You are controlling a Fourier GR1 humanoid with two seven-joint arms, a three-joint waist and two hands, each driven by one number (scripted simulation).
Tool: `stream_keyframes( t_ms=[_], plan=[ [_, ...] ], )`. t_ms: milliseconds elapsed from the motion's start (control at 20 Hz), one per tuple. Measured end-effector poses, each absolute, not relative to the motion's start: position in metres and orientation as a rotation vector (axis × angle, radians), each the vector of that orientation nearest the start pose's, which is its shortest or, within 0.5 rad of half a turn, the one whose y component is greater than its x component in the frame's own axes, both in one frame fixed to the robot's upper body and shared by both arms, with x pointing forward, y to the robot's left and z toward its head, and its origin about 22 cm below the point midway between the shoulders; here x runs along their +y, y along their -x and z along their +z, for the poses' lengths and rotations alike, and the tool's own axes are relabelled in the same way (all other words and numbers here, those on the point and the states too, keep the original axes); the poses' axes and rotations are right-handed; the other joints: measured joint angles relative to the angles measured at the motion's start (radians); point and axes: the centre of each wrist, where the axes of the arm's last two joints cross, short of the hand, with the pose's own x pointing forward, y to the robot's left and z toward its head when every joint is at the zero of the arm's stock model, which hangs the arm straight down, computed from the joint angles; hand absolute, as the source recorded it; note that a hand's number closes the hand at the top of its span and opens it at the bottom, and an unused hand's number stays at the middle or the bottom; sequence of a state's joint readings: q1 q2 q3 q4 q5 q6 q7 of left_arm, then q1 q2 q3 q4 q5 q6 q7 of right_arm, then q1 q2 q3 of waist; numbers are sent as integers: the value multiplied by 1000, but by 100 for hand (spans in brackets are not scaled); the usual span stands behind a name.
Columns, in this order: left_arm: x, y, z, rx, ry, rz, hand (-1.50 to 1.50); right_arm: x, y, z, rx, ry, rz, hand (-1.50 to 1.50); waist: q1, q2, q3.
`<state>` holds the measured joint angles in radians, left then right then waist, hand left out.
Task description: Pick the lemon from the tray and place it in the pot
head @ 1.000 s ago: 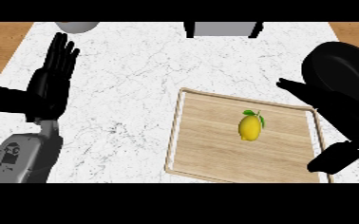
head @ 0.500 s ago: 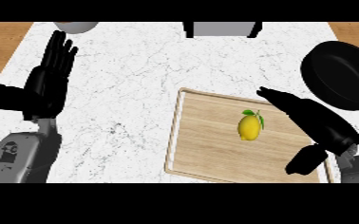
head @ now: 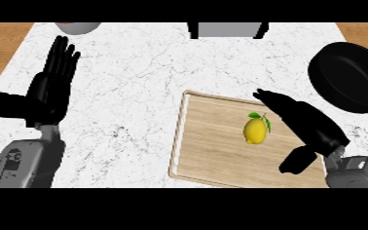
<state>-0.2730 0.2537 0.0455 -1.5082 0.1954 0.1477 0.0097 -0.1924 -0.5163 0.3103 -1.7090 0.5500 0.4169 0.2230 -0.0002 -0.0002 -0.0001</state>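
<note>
A yellow lemon (head: 253, 130) with a green leaf lies on the wooden tray (head: 208, 146) at the lower right of the counter. My right hand (head: 305, 124) hovers just right of the lemon, fingers straight and pointing up-left, thumb hanging down; it holds nothing. The black pot (head: 343, 76) stands at the right edge, beyond the tray. My left hand (head: 52, 85) rests open at the left side, fingers up.
The white marble counter (head: 137, 92) spreads between the hands. A grey container (head: 226, 29) sits at the far edge in the middle, and a grey bowl (head: 78, 27) at the far left.
My right hand has moved left over the tray, closing in on the lemon's right side. The lemon and the left hand have stayed where they were.
</note>
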Motion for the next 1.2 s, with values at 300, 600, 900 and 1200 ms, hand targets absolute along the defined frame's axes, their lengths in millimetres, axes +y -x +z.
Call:
stream_keyframes(
  t_ms=[300, 600, 900, 1200],
  plan=[
    [273, -299, 81, -1766, -114, 50, 0, -238, -271, 68, -1204, 550, 1332, -150, 2, 0, 0],
    [273, -299, 73, -1770, -110, 45, 0, -235, -281, 41, -1209, 535, 1334, -150, 2, 1, 0],
    [268, -305, 80, -1765, -112, 46, 0, -225, -296, 25, -1225, 533, 1352, -150, 3, -7, -10],
    [268, -306, 78, -1766, -111, 44, 0, -213, -302, 22, -1297, 481, 1463, 150, 2, -8, -14]
  ],
)
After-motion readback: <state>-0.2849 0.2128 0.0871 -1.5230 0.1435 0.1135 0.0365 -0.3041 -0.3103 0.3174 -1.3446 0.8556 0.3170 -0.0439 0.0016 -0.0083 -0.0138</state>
